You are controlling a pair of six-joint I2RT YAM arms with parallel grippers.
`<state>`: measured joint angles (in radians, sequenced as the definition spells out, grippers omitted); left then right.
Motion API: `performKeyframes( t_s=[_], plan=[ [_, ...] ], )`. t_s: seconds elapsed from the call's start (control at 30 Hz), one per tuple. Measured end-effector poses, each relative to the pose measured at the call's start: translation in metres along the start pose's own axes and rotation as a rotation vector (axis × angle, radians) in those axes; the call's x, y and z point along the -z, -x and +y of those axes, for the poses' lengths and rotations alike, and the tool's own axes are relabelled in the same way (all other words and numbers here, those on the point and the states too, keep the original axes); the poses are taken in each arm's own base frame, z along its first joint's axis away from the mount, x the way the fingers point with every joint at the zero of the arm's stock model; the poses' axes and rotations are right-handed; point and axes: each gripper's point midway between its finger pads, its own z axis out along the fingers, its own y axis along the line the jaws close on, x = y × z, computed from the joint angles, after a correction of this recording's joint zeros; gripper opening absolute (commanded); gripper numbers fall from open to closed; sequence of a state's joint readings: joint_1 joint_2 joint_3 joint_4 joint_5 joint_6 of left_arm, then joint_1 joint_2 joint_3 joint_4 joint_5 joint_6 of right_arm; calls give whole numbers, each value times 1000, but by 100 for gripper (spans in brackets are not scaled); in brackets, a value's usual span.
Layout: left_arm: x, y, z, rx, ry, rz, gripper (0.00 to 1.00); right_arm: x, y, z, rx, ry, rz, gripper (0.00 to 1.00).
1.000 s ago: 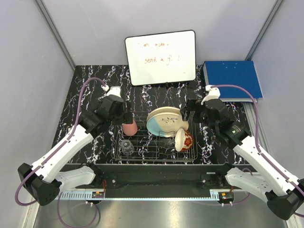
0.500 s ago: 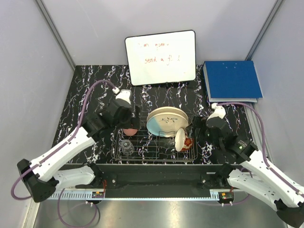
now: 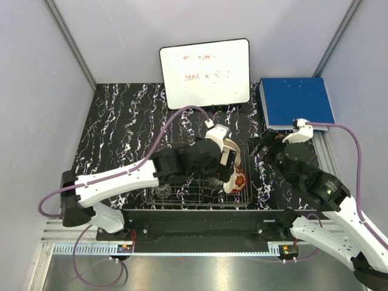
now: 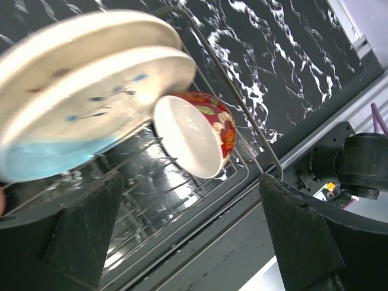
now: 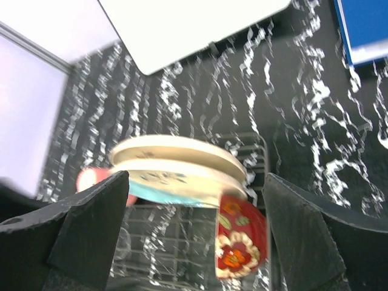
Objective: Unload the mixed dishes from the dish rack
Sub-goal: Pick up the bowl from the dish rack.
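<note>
- Top view: the left end effector hangs released over the rack, partly covering the two plates. The bowl stands on edge at the rack's right end and the glass sits at its left. The right end effector, also released, hovers just right of the rack above the surface.
- Left wrist: wide-apart fingers frame the leaning plates and the bowl beside them.
- Right wrist: spread fingers frame the plates, bowl and a blurred cup, all in the rack.
</note>
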<state>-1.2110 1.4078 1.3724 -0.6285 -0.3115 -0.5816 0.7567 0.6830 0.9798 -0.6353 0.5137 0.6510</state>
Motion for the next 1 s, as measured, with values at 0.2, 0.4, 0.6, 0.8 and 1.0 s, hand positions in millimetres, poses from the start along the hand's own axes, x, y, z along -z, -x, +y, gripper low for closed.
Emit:
performKeyframes(
  t_s=[0.2,0.4,0.6,0.8,1.0],
  plan=[
    [-35,-24,-17,58,-78,23,96,4,12,6,-10,27,-36,100],
    [-69,-38,-40,93,-138,52,95,9,16,6,-9,39,-50,100],
    [-92,-60,-44,117,-138,112,93,11,16,4,-5,43,-55,100],
    [-94,-59,-49,131,-157,104,86,6,8,0,15,30,-38,100],
    [-97,-64,-49,132,-165,109,75,0,1,-1,28,21,-23,100]
  ],
)
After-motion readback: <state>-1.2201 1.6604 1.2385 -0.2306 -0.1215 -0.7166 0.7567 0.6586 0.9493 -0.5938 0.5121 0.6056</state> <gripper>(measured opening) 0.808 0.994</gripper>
